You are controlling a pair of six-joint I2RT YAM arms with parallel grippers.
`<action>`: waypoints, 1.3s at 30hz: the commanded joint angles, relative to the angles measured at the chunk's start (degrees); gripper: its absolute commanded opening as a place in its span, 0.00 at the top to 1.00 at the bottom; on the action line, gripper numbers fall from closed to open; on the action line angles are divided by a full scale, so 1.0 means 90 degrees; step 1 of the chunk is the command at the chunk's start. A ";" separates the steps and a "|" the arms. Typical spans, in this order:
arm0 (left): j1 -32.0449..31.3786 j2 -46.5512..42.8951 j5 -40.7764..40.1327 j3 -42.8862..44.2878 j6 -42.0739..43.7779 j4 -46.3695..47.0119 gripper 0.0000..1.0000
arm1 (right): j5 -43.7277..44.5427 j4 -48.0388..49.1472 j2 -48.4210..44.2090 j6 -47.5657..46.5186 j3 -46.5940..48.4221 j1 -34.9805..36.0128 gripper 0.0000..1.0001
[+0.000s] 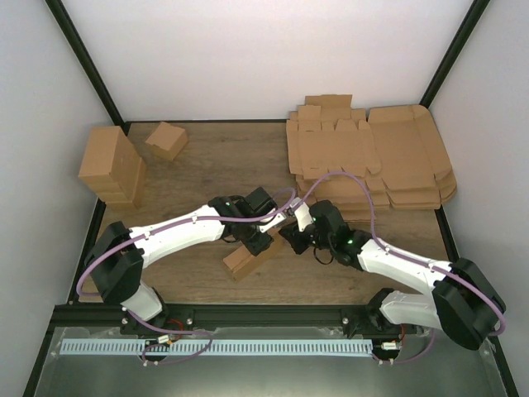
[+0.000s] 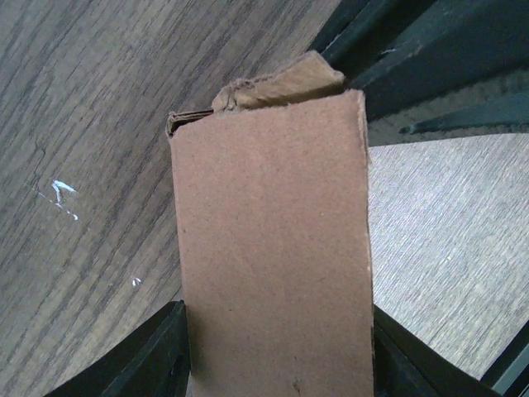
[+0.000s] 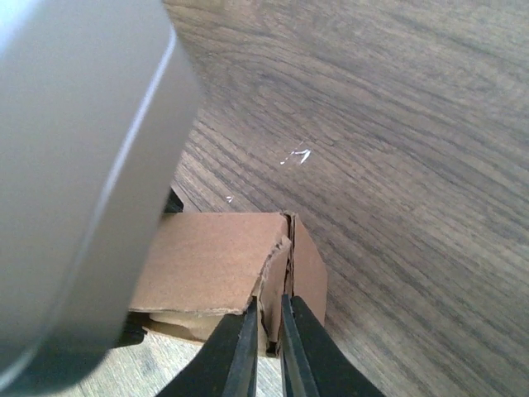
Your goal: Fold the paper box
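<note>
The paper box point(image 1: 246, 260) is a small brown carton, partly folded, lying near the middle front of the wooden table point(image 1: 207, 165). My left gripper point(image 1: 258, 241) is shut on it. In the left wrist view its two black fingers point(image 2: 153, 357) press the carton's point(image 2: 273, 248) long sides, and a crumpled end flap point(image 2: 281, 83) shows at the far end. My right gripper point(image 1: 291, 237) comes in from the right. In the right wrist view this gripper point(image 3: 266, 339) pinches a thin end flap of the box point(image 3: 215, 260) between nearly touching fingers point(image 3: 238, 351).
A stack of large flat cardboard sheets point(image 1: 372, 157) lies at the back right. A tall cardboard block point(image 1: 111, 165) and a small folded carton point(image 1: 167, 139) stand at the back left. The left arm's grey body point(image 3: 74, 165) fills the left of the right wrist view.
</note>
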 commanded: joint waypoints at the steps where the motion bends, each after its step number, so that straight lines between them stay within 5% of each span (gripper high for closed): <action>1: -0.0050 0.0004 0.0220 -0.0105 -0.0010 -0.0101 0.49 | 0.0023 0.0163 0.0058 -0.0082 0.0397 0.0053 0.91; 7: -0.0063 0.0016 0.0198 -0.0095 -0.0013 -0.0108 0.49 | -0.0080 0.0143 0.0068 -0.0134 0.0401 0.0053 0.99; 39: -0.0063 0.0008 -0.0001 -0.0062 0.0041 -0.0228 0.53 | 0.0456 -0.0561 0.0292 0.0222 0.0216 0.0290 0.99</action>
